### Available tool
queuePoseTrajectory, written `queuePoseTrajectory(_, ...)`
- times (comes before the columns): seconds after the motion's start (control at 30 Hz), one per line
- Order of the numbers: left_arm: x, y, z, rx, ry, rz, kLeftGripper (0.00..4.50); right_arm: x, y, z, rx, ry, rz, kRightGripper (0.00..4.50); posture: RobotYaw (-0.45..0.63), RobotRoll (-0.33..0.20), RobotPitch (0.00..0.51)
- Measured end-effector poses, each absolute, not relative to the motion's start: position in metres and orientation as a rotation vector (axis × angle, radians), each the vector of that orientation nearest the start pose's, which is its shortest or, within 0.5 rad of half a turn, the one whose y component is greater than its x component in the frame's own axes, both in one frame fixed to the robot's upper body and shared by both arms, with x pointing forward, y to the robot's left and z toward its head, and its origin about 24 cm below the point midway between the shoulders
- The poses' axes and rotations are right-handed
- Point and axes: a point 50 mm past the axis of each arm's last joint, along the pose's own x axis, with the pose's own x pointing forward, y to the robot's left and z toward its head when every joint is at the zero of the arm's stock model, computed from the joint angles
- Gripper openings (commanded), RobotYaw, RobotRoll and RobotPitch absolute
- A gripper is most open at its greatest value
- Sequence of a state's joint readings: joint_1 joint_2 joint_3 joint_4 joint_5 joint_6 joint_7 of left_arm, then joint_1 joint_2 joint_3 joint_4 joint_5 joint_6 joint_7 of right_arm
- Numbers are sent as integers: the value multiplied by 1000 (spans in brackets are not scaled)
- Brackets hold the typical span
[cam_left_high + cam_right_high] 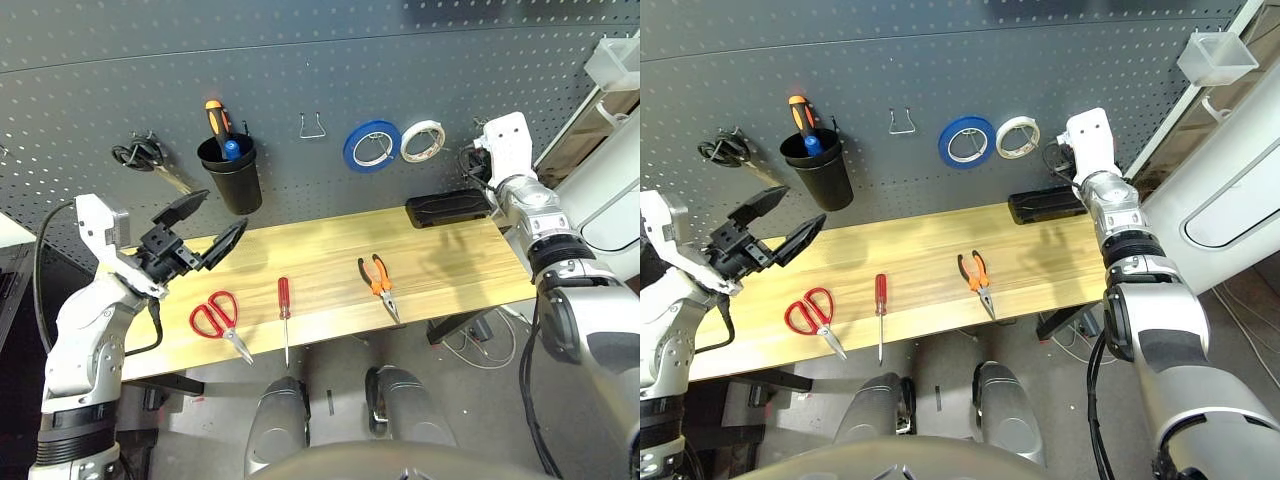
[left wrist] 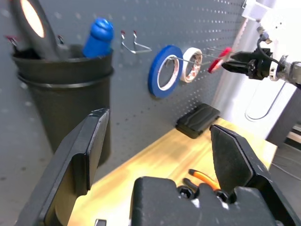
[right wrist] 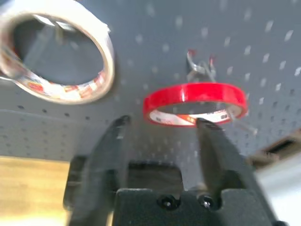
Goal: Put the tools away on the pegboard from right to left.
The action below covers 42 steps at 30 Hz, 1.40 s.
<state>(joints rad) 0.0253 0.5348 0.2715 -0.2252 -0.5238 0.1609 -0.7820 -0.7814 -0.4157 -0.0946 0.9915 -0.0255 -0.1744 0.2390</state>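
A dark grey pegboard (image 1: 330, 60) dotted with a regular grid of pale holes carries a blue tape roll (image 1: 372, 146), a white tape roll (image 1: 423, 141) and a thin red tape ring (image 3: 194, 104), above a pale yellow wooden tabletop (image 1: 320, 260) holding red-handled scissors (image 1: 217, 318), a red-handled slim screwdriver (image 1: 284, 312) and orange-and-black-handled pliers (image 1: 379, 282).

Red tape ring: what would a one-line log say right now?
red tape ring: on pegboard hook | right gripper: open, at ring | pliers: on table

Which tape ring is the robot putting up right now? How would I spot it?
Look at the grey pegboard above the table. Three tape rings hang in a row there: blue, white, then a thin red one at the right end, by the right tool.
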Motion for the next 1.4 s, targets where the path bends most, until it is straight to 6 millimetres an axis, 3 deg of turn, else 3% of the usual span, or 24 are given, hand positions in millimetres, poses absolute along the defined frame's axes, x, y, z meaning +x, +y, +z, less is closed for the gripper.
queuePoseTrajectory(0.07, 232, 237, 124, 72, -104, -660, 4500, 367, -242, 95, -317, 25, 112, 4484, 31, 0, 56)
queuePoseTrajectory(0.3, 238, 221, 117, 72, -45, -723, 4500, 318, -238, 90, -247, 6, 292, 4484, -23, 0, 80)
queuePoseTrajectory(0.43, 238, 218, 109, 104, 12, -783, 4500, 296, -233, 82, -233, 170, 342, 4484, -37, 0, 110)
queuePoseTrajectory(0.63, 237, 221, 87, 147, 104, -876, 4500, 280, -194, 67, -162, 445, 418, 4484, -45, 0, 166)
queuePoseTrajectory(0.83, 228, 225, 61, 209, 199, -961, 4500, 277, -152, 54, -49, 728, 428, 4484, -59, 0, 200)
queuePoseTrajectory(1.03, 224, 223, 53, 221, 240, -1011, 4500, 284, -135, 43, -59, 880, 347, 4484, -57, 0, 222)
queuePoseTrajectory(1.4, 222, 216, 58, 267, 295, -1064, 4500, 301, -117, 15, -62, 969, 292, 4484, -13, 0, 230)
